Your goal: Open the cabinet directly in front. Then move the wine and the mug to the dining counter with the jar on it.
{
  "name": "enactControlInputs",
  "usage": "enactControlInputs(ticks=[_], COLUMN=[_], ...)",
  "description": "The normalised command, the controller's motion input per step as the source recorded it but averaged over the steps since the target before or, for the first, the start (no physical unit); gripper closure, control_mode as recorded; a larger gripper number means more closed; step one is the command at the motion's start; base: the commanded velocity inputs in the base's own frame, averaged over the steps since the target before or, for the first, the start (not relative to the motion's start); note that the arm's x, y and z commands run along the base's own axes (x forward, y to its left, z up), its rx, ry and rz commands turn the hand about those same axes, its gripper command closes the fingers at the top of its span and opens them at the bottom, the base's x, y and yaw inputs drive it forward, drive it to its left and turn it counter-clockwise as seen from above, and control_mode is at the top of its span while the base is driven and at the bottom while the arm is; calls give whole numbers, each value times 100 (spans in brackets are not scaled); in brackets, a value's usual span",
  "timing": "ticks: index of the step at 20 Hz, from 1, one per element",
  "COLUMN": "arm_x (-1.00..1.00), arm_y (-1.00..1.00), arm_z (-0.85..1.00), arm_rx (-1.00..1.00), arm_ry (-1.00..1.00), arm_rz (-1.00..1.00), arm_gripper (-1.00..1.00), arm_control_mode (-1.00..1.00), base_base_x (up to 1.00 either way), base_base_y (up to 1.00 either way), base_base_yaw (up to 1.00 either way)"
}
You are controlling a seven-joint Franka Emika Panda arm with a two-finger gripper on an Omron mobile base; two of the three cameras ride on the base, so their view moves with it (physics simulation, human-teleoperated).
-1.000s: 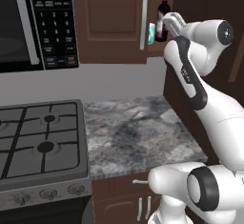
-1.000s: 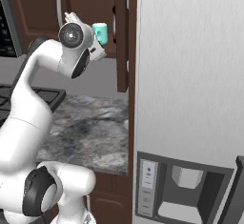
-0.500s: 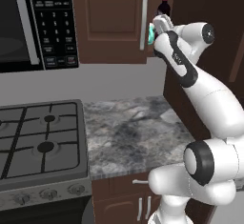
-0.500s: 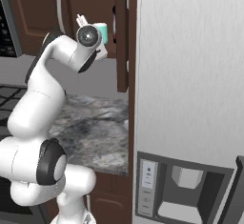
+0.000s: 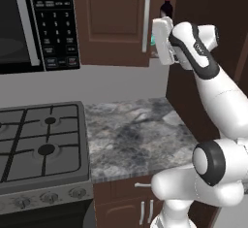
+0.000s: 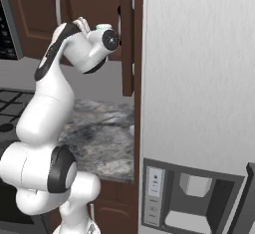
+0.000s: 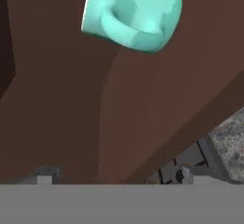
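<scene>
The cabinet [image 5: 114, 18] is the dark brown wall unit ahead. Its left door is closed and its right door [image 6: 128, 34] stands open, seen edge-on. Inside, the dark wine [image 5: 167, 8] bottle stands behind my hand. The teal mug [image 7: 133, 13] sits on the shelf with its handle toward the hand camera, and a sliver of it [image 5: 153, 40] shows beside my hand. My gripper [image 7: 116, 178] is open in front of the mug, a short way off, holding nothing. The mug's rim [image 6: 103, 27] peeks over the wrist. The dining counter and the jar are out of view.
A gas stove [image 5: 38, 144] and a microwave [image 5: 29, 23] are at the left. A grey marbled counter [image 5: 131, 135] lies below the cabinet. A tall pale fridge [image 6: 199, 78] with a dispenser stands close on the right, next to the open door.
My hand has swung left and a little lower, from in front of the wine to in front of the mug. The jaws have stayed open.
</scene>
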Motion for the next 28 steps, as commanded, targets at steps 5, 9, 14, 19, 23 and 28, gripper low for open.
enactControlInputs(ticks=[5,9,14,19,23,28], arm_x=[-65,-72,-81,-75,-65,17], arm_y=[100,100,100,100,100,55], arm_z=[-4,-4,0,0,-31,-41], arm_rx=[0,0,-1,-7,-5,6], arm_ry=[14,7,5,5,0,2], arm_rz=[53,51,46,40,22,-4], arm_gripper=[-100,-100,-100,-100,-100,-100], arm_control_mode=[-100,-100,-100,-100,-100,-100], base_base_x=[0,0,0,0,0,0], base_base_y=[0,0,0,0,0,0], base_base_yaw=[0,0,0,0,0,0])
